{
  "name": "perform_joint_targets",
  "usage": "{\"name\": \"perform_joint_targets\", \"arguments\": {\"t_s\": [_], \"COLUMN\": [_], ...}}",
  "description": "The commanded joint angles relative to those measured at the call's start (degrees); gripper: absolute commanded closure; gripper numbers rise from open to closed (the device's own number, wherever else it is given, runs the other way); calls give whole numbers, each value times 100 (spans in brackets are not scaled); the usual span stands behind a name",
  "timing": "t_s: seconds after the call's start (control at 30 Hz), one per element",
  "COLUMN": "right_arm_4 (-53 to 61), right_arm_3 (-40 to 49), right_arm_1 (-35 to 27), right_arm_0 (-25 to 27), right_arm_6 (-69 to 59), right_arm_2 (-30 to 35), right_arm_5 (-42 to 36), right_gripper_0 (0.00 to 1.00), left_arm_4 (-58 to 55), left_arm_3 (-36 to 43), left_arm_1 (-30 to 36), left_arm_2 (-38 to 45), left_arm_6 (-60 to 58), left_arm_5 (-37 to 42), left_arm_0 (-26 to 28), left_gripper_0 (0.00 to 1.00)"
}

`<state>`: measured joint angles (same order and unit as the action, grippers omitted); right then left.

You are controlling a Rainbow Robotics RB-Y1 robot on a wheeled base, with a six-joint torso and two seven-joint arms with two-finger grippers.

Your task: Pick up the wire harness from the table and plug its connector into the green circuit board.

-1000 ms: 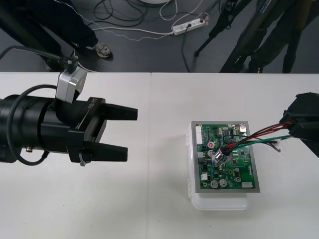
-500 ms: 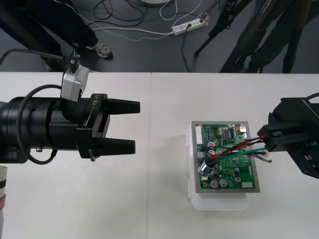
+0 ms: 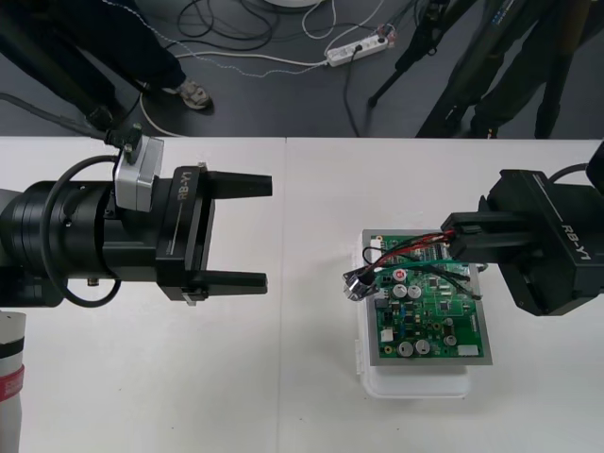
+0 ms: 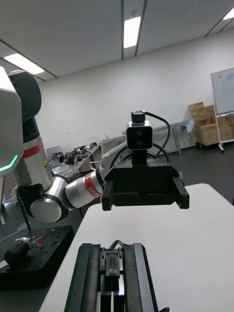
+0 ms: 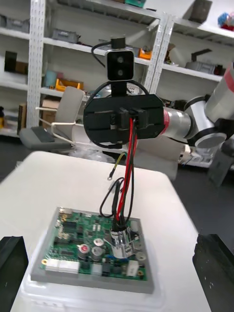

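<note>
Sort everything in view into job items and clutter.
Job: wire harness, held by the shut right end effector; green circuit board on its white base; open left end effector, left of the board.
Clutter: power strip and cables on the floor beyond the table.

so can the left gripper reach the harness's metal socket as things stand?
Probably yes. The left gripper is open and its fingers point toward the socket, which sits at the green board's left edge, and nothing stands between them. The right gripper holds the wires from the opposite side.
</note>
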<state>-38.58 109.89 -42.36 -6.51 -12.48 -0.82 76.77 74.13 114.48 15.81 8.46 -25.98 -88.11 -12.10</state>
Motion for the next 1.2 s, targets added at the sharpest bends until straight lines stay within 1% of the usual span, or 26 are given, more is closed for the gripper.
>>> {"name": "perform_joint_targets", "arguments": {"t_s": [0.03,0.2,0.33,0.47,0.8,1.0,1.2], "right_arm_4": [-106,-273,-545,-853,-1301,-1433,-1486], "right_arm_3": [367,604,798,903,1184,1316,1386], "right_arm_1": [140,263,404,597,949,1028,1098], "right_arm_0": [97,177,229,264,361,414,449], "right_arm_6": [317,396,475,536,651,703,721], "right_arm_2": [179,188,232,319,328,319,232], "right_arm_5": [-259,-567,-804,-865,-1041,-1041,-1076], "right_gripper_0": [100,100,100,100,100,100,100], "left_arm_4": [-65,-215,-276,-364,-153,-135,-144], "left_arm_3": [180,180,180,189,180,171,171], "left_arm_1": [-96,45,212,352,361,352,273], "left_arm_2": [77,-90,-292,-485,-784,-907,-986], "left_arm_6": [-21,67,129,146,58,32,14], "left_arm_5": [-189,-154,110,364,786,1006,1050], "left_arm_0": [-275,-293,-293,-302,-460,-504,-636], "left_gripper_0": [0,0,0,0,0,0,0]}}
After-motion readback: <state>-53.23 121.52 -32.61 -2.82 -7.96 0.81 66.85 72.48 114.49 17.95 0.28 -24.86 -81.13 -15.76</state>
